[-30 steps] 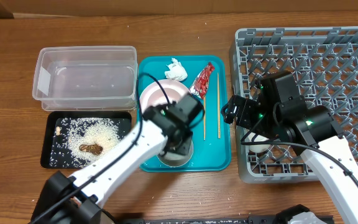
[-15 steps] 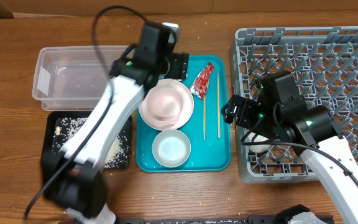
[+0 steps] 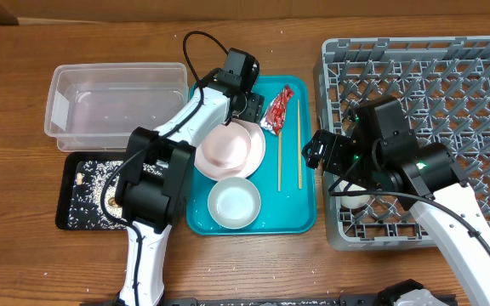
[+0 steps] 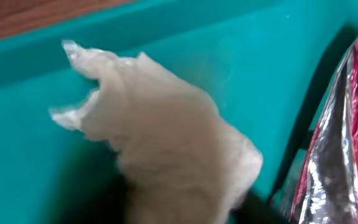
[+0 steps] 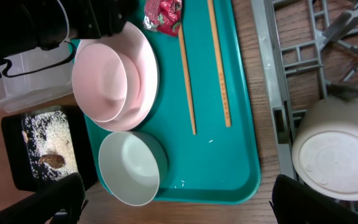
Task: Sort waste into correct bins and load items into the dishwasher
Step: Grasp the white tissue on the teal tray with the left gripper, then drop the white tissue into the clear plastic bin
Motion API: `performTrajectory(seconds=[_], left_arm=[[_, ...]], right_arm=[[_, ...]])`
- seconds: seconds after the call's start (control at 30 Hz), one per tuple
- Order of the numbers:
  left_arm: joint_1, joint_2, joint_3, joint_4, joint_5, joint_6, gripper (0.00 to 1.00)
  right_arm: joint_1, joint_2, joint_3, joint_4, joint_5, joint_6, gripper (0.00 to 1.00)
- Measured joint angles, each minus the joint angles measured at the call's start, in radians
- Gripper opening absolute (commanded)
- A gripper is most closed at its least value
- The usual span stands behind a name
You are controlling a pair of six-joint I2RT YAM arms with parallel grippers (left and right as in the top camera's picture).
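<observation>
One piece of waste matters here: the crumpled white napkin (image 4: 166, 143), which fills the middle of the left wrist view. It lies near the middle of the teal tray's far edge, with the left gripper (image 3: 245, 96) directly over it and hiding it from overhead. The lump runs on a slant in the wrist view, from a ragged tip at upper left down to a thicker end at lower right. The red foil wrapper (image 4: 347, 137) sits just beside that thicker end, so a careless close could catch the foil too. Dark blurs at the bottom edge may be fingers, but I cannot tell how far apart the jaws stand or whether they grip the paper. The right gripper (image 3: 317, 151) hangs wide and empty at the near-left edge of the rack (image 3: 449, 76), well apart from the napkin, so this pick looks like the left arm's job. The clear tub (image 3: 117, 106), just beyond the tray's left edge, seems the likely bin.
</observation>
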Motion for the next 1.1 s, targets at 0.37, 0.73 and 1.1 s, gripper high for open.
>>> performTrajectory(seconds=[0.37,0.73,1.1], left_arm=[[0.085,-0.105,0.168,-0.288,0.008,-0.143,0.04],[0.311,-0.303,0.211,-0.565,-0.109,-0.223,0.47],[0.18,-0.255,0.195,-0.333,0.09,-0.051,0.94]], right_arm=[[0.0,0.001,0.0,-0.002,0.0,0.002,0.98],[0.0,0.001,0.0,0.0,-0.001,0.002,0.99],[0.0,0.001,0.0,0.003,0.0,0.002,1.0]])
